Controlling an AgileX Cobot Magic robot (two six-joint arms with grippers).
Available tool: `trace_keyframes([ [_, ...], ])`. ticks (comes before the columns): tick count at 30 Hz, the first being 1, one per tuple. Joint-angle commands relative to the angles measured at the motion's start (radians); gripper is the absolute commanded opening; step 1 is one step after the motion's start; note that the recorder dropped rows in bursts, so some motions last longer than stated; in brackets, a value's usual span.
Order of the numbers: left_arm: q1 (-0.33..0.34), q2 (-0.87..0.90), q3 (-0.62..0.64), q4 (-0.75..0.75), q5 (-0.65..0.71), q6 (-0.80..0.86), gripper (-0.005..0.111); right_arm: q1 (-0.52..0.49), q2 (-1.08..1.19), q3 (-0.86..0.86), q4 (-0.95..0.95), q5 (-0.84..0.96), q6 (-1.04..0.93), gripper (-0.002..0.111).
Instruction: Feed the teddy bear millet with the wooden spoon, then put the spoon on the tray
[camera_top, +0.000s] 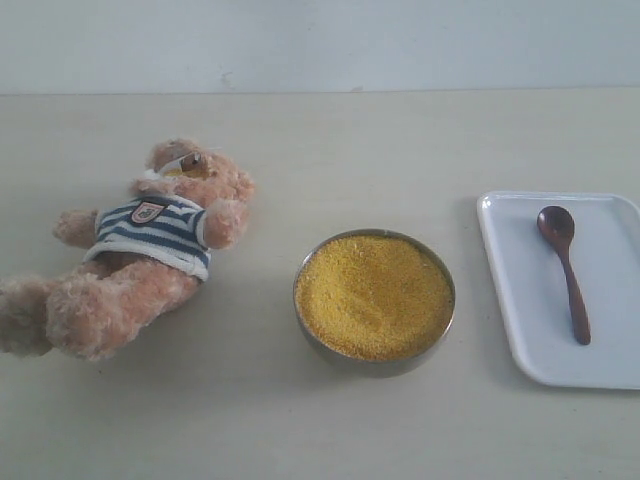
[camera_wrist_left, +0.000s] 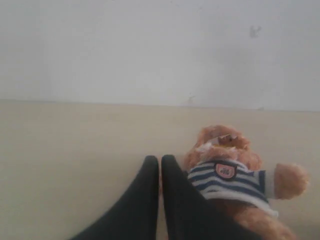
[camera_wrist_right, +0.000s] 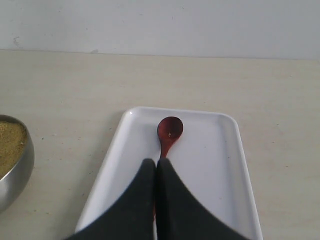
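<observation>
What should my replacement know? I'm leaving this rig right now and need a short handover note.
Left gripper: shut, empty, facing the teddy bear.
Right gripper: shut, empty, facing the tray.
The bear lies on its back. The millet fills the metal bowl between the bear and the tray. The wooden spoon lies on the tray.
Done: the spoon is on the tray.
Unclear: there is a yellowish patch at the bear's muzzle, so check whether it was fed.
</observation>
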Motion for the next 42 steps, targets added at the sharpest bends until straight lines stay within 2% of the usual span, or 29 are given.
trace_keyframes([
  [1,0.057,-0.003,0.071,-0.07,-0.027,0.091,0.004,0.003,-0.005,-0.001,-0.004,-0.001,-0.003,0.0],
  [4,0.07,-0.003,0.109,-0.113,-0.028,0.176,0.004,0.003,-0.005,-0.001,-0.004,-0.001,-0.003,0.0],
  [10,0.076,-0.003,0.165,-0.123,-0.028,0.182,0.004,0.003,-0.005,-0.001,-0.004,-0.001,-0.003,0.0],
  [19,0.076,-0.003,0.165,-0.123,-0.073,0.19,0.004,0.003,-0.005,-0.001,-0.004,-0.001,-0.003,0.0],
  [42,0.078,-0.003,0.165,-0.123,-0.073,0.19,0.004,0.003,-0.005,-0.001,-0.004,-0.001,-0.003,0.0],
])
